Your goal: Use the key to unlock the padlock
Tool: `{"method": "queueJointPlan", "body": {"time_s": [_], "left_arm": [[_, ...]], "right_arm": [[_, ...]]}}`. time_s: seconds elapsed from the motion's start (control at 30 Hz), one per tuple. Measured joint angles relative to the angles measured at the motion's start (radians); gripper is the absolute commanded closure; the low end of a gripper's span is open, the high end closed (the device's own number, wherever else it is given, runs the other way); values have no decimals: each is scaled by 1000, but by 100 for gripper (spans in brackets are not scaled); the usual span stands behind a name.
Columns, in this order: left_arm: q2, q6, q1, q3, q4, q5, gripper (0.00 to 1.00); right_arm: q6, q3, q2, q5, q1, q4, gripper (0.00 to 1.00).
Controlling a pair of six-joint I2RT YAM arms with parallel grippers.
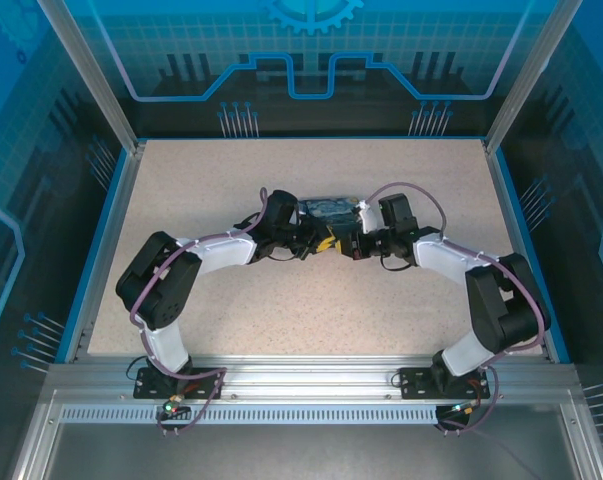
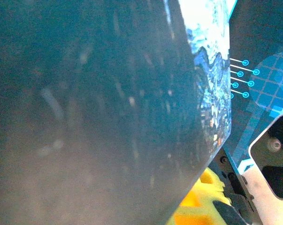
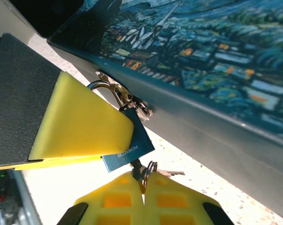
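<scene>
Right gripper [image 3: 143, 190] pinched shut on thin dark metal key [image 3: 137, 169]; left gripper [image 3: 108, 150] clamps small blue-grey metal padlock [image 3: 134, 147].

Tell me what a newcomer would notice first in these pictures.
In the right wrist view, the small padlock hangs off the edge of the night-sky painted box, half covered by a yellow finger pad. Just below it, the right gripper pinches the key set in its underside.
</scene>
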Motion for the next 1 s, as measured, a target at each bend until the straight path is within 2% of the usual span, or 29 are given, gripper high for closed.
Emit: {"method": "queueJointPlan", "body": {"time_s": [0.13,0.23,0.27,0.4,0.43,0.77,1.0], "left_arm": [[0,0,2,0,0,-7,100],[0,0,2,0,3,-10,100],[0,0,2,0,7,-10,100],[0,0,2,-1,14,-8,100],[0,0,2,-1,15,-9,100],[-1,0,1,-1,-2,-6,100],[-4,2,0,3,-34,-6,100]], "right_arm": [[48,-3,40,-100,-35,47,100],[68,-4,54,-140,-49,63,94],[74,-4,54,-144,-52,64,91],[96,-4,53,-150,-56,72,65],[96,-4,50,-147,-58,73,64],[64,-23,-50,-84,-76,64,64],[-24,-43,-131,92,-28,32,67]]}}
